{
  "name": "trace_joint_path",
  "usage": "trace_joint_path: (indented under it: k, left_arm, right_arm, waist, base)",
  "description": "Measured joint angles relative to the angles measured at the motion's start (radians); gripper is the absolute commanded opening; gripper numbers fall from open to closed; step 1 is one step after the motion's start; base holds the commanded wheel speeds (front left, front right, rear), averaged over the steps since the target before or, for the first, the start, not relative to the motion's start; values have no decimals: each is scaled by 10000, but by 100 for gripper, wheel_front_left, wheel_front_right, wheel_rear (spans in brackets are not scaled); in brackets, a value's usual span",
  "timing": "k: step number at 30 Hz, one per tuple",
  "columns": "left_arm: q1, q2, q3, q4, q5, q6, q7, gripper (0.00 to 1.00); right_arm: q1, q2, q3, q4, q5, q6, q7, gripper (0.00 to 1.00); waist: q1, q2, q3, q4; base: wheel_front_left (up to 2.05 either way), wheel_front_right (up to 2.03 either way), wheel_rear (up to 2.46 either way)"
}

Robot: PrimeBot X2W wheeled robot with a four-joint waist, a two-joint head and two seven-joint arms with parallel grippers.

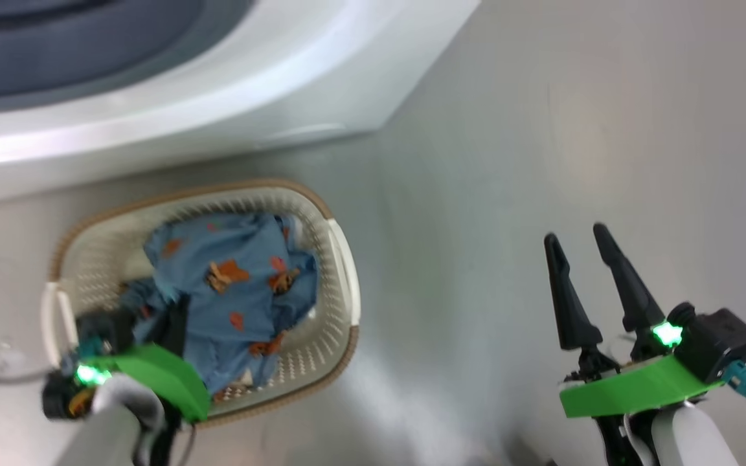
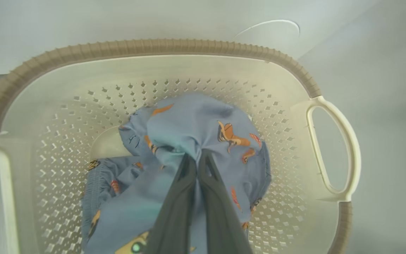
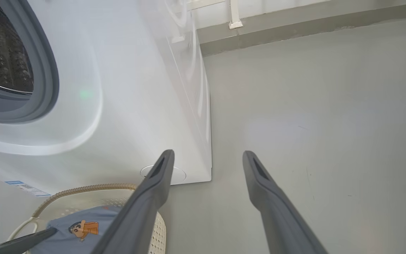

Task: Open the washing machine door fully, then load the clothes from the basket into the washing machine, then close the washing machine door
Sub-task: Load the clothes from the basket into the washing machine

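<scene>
Down at eight o'clock in the head view, on the grey floor, sits the small cream plastic basket with little holes and a brown woven-look rim. Inside it lie the soft light-blue clothes printed with orange cartoon boys, bunched in the middle. The left tool reaches down into the basket. Its two dark fingers are squeezed tight together, with a fold of the blue cloth pinched between their tips.

The right tool hangs at four o'clock, well apart from the basket, over the floor. Its fingers stand wide apart and hold nothing.

The big white washing machine stands at eleven o'clock, just behind the basket. From the right wrist, its steel drum and grey-blue rubber ring show at ten o'clock with nothing across them, so the door seems to be open.

This looks like the start of the loading step: the clothes are caught but not yet lifted. Next, the left tool should lift until the cloth hangs free of the rim, then carry it toward the drum and push it well inside before letting go. A loose end may trail or snag on the basket, so the lift should be slow and high.
</scene>
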Motion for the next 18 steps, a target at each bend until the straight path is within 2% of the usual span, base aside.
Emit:
trace_joint_path:
  k: [11,18]
  left_arm:
    - [2774,-1068,1438,-2063,1678,-12,2,0]
    - [4331,-1488,2474,-3432,2226,-8,2,0]
  right_arm:
    - [1169,0,-387,408,-102,0,0,100]
    - [1980,2,-441,529,-102,0,2,100]
  waist:
    - [0,0,-2159,787]
    - [0,0,-3665,1281]
  base:
    - [0,0,0]
    - [0,0,0]
